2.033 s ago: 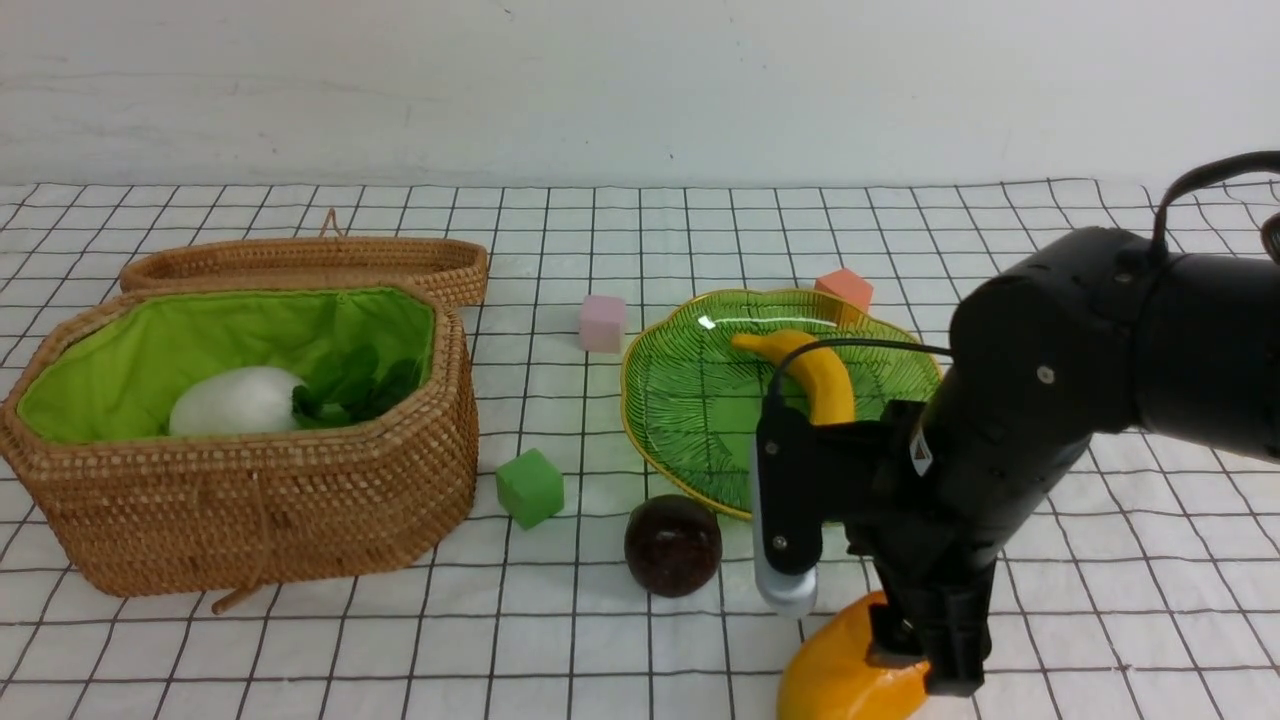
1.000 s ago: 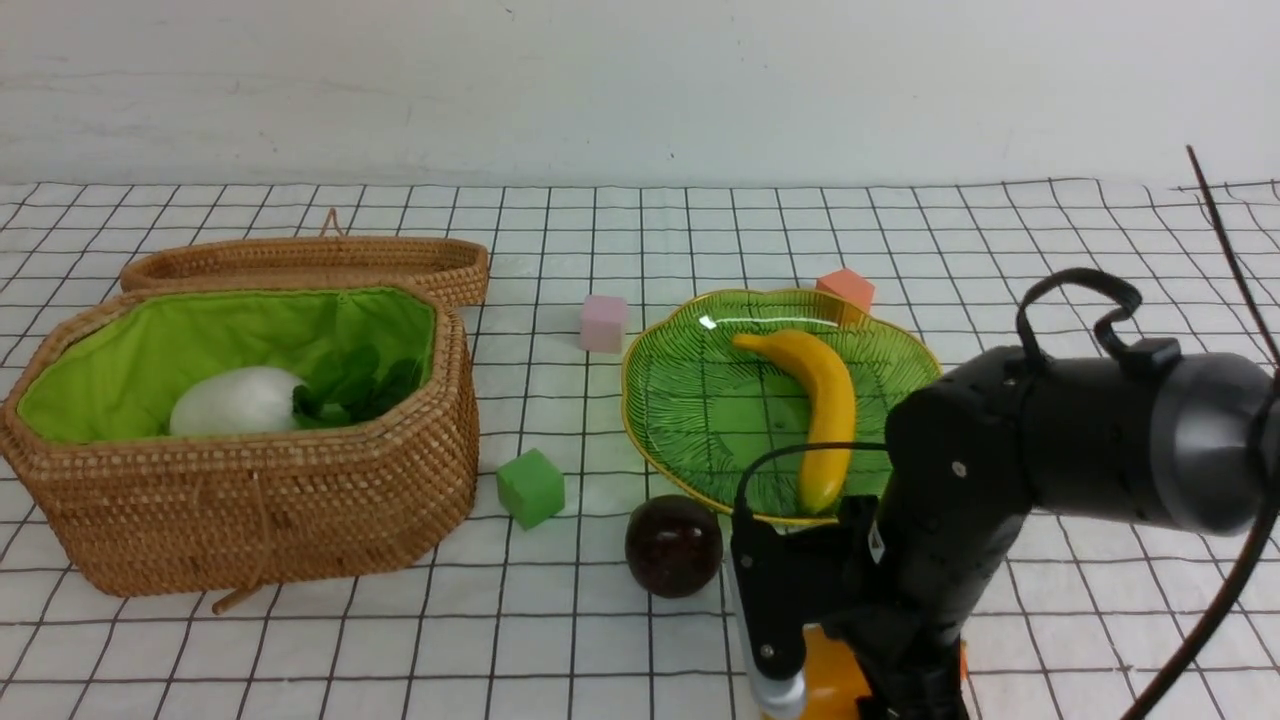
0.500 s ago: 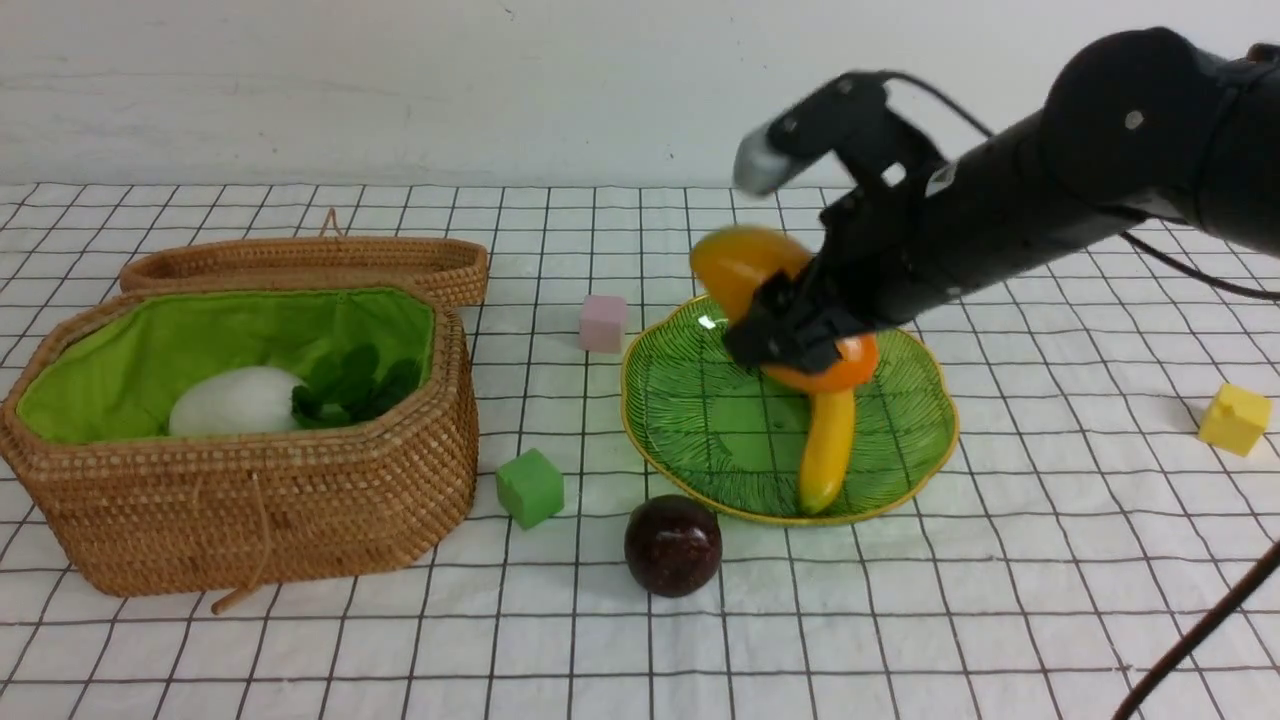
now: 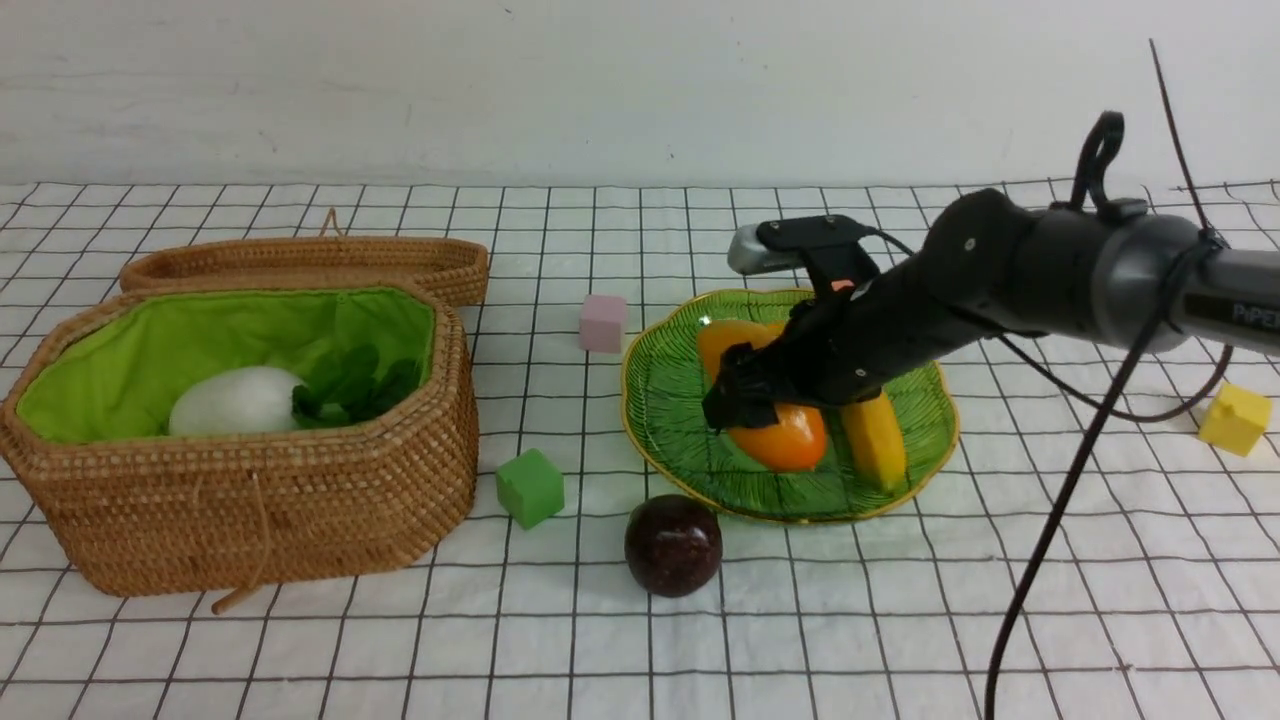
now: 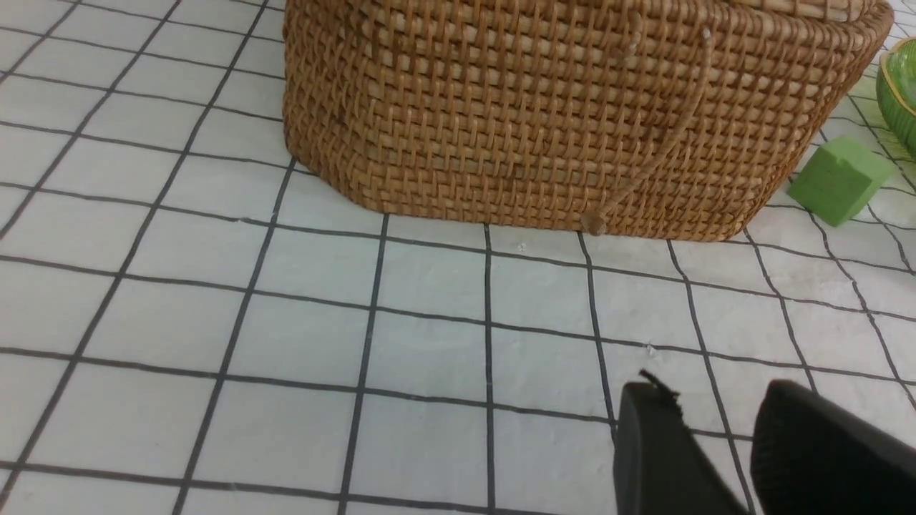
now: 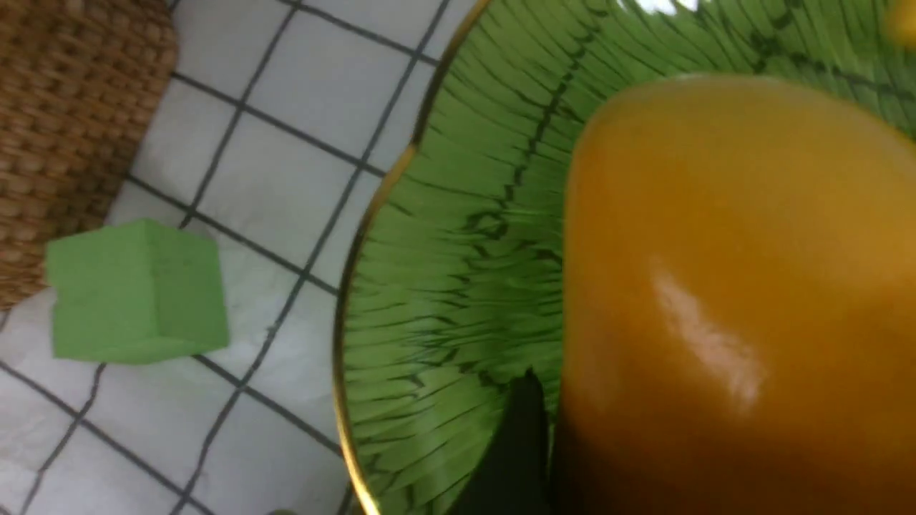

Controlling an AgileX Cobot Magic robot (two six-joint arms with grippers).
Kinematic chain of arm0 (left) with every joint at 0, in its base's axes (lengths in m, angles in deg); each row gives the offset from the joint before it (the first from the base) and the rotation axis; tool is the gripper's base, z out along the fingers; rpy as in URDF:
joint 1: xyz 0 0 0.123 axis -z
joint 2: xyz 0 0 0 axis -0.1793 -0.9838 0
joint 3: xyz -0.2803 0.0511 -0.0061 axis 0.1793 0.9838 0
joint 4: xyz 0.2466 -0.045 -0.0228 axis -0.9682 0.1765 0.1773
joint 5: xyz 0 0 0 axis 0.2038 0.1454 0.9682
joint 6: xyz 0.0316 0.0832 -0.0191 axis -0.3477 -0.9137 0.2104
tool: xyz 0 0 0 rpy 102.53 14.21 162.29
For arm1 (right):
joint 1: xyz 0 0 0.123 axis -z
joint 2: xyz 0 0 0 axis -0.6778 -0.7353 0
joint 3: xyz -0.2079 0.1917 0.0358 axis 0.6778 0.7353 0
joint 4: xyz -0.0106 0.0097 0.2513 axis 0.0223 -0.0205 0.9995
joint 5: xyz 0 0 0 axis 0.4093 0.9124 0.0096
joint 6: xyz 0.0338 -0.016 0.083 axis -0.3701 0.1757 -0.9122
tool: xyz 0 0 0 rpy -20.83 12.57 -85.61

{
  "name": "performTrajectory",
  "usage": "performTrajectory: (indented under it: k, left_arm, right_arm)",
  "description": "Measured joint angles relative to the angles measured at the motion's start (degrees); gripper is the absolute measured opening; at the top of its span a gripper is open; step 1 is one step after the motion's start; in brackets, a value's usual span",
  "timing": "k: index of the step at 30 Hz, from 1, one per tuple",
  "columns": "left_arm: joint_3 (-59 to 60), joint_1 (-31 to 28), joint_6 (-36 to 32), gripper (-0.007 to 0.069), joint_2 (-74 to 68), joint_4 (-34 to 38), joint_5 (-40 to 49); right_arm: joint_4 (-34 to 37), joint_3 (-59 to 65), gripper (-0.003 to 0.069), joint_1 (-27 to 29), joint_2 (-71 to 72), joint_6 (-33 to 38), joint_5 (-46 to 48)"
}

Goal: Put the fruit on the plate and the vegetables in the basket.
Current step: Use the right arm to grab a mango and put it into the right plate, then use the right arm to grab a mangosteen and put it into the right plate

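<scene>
Mango (image 4: 782,438) delivery is the step in hand: it lies on the plate (image 4: 668,425) right of centre in the front view, beside the banana (image 4: 876,440), your right pincer (image 4: 745,398) spread wide around it, though whether it clamps or merely flanks the fruit cannot be told. Next, lift clear and fetch the maroon fruit (image 4: 673,545) on the table (image 4: 400,640) just below the plate's lower-left rim.

The woven wall of the basket (image 5: 558,121) stands on the checked cloth (image 5: 322,336) — a knotted cord (image 5: 665,143) hangs down it. A green cube (image 5: 837,179) sits just beside one basket corner, near the rim of the plate (image 5: 898,93). The fingers of the left gripper (image 5: 730,411) are slightly apart — nothing between them.
</scene>
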Motion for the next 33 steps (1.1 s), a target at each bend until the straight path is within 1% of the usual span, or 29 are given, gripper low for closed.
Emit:
performTrajectory:
  k: [4, 8, 13, 15, 18, 20, 21, 22, 25, 27, 29, 33]
  left_arm:
    - [0.0, 0.0, 0.0, 0.0206, 0.0, 0.0, 0.0]
    - [0.0, 0.0, 0.0, 0.0206, 0.0, 0.0, 0.0]
    - [0.0, 0.0, 0.0, 0.0206, 0.0, 0.0, 0.0]
    - [0.0, 0.0, 0.0, 0.0206, 0.0, 0.0, 0.0]
    - [0.0, 0.0, 0.0, 0.0206, 0.0, 0.0, 0.0]
    - [0.0, 0.0, 0.0, 0.0206, 0.0, 0.0, 0.0]
    - [0.0, 0.0, 0.0, 0.0206, 0.0, 0.0, 0.0]
    - [0.0, 0.0, 0.0, 0.0207, 0.0, 0.0, 0.0]
    - [0.0, 0.0, 0.0, 0.0207, 0.0, 0.0, 0.0]
    - [0.0, 0.0, 0.0, 0.0209, 0.0, 0.0, 0.0]
    - [0.0, 0.0, 0.0, 0.0211, 0.0, 0.0, 0.0]
    - [0.0, 0.0, 0.0, 0.0216, 0.0, 0.0, 0.0]
  right_arm:
    - [-0.3, -1.1, 0.0679, -0.3, 2.7, 0.0, 7.5]
    - [-2.0, -1.2, 0.0676, -1.4, 5.2, -0.7, 10.9]
    - [-3.5, -1.2, 0.0668, -4.3, 7.9, -6.3, 14.4]
    - [-5.3, -1.2, 0.0668, -5.9, 8.0, -8.2, 16.2]
    - [-13.9, -1.2, 0.0667, -11.4, 6.1, -18.0, 17.8]
    - [-17.9, -1.2, 0.0665, -13.1, 4.4, -24.4, 17.3]
    - [-18.8, -1.2, 0.0664, -13.2, 4.2, -25.1, 17.3]
    - [-21.5, -1.2, 0.0662, -13.7, 2.8, -30.9, 16.4]
    - [-21.7, -1.3, 0.0657, -13.7, 1.5, -35.7, 15.1]
    - [-21.4, -1.4, 0.0653, -13.7, 1.3, -36.1, 14.9]
    - [-19.7, -1.6, 0.0632, -13.7, 0.5, -36.0, 14.4]
    - [-17.1, -1.7, 0.0592, -13.7, -0.4, -33.6, 13.9]
